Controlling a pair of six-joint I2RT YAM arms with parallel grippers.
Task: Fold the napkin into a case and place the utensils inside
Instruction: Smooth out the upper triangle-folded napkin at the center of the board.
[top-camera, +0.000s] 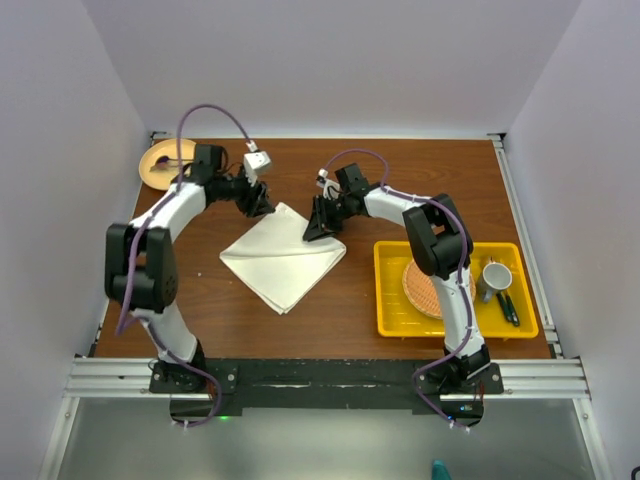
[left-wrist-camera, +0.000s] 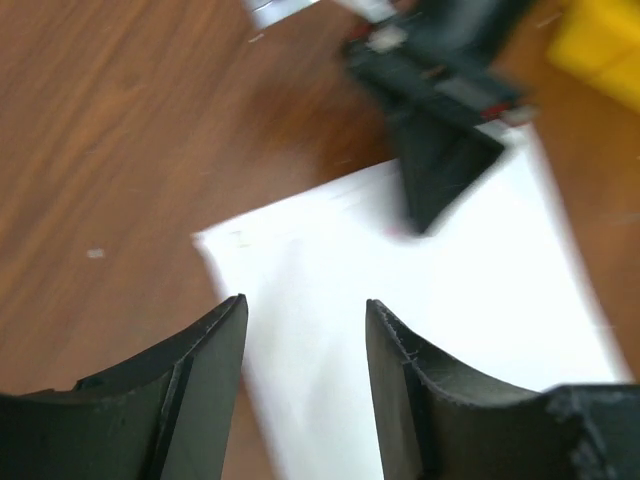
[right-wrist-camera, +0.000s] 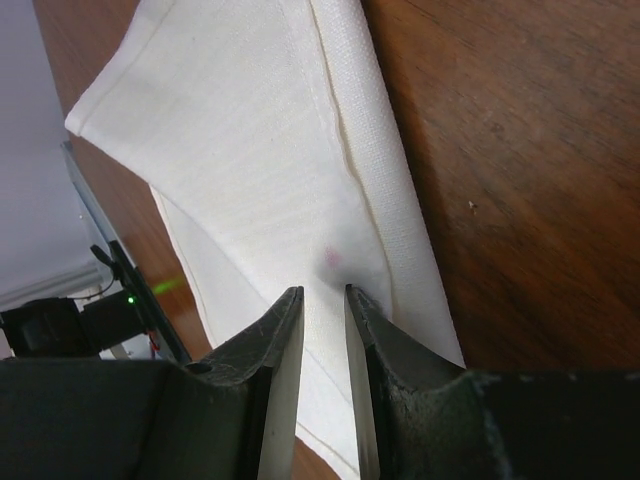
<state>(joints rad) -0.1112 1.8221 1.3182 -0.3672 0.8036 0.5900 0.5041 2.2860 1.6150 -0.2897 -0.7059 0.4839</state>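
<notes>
On the brown table (top-camera: 240, 320) the folded napkin (top-camera: 283, 265) lay between both claws, its far corner under the spread left claw (top-camera: 262, 205), its right edge under the nearly closed right claw (top-camera: 316, 234), maybe pinching, I couldn't tell.

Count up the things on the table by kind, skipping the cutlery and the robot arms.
Napkin: 1
Plate: 1
Tray: 1
Woven mat: 1
Mug: 1
Total: 5

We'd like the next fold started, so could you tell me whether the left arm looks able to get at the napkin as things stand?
Probably yes: the left gripper hangs open right over the napkin edge, with nothing between; the right gripper sits at another corner.
</notes>
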